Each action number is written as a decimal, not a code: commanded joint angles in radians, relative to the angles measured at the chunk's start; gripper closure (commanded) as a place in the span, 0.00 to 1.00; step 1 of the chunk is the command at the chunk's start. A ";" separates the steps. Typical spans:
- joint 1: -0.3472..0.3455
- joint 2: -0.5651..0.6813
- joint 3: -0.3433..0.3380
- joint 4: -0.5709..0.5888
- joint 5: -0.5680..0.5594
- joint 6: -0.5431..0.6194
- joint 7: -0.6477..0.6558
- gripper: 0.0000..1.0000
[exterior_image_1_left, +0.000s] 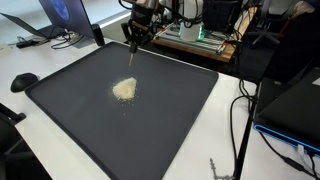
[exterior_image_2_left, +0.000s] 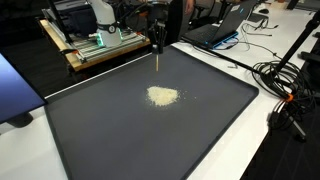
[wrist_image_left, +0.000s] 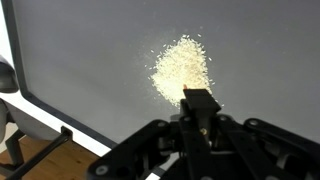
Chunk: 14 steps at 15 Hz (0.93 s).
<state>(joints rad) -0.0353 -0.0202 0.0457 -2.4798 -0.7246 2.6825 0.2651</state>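
Grain pile (exterior_image_1_left: 125, 89) sat on the dark mat (exterior_image_1_left: 60, 110) just ahead of my jaws, a roundish heap with no long axis, and I had them clenched on a thin stick (exterior_image_1_left: 134, 55) pointing down short of it.

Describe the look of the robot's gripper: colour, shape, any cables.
The gripper is matt black throughout: two fingers built from jointed bars on a blocky body. In an exterior view the gripper shows as a compact black block. No markings or cables can be made out.
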 joint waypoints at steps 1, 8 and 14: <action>0.040 0.029 0.050 0.059 -0.132 -0.126 0.139 0.97; 0.081 0.031 0.042 0.063 -0.130 -0.161 0.142 0.97; 0.164 0.131 0.092 0.175 -0.188 -0.400 0.193 0.97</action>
<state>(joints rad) 0.0819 0.0436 0.1186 -2.3800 -0.8688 2.3897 0.4179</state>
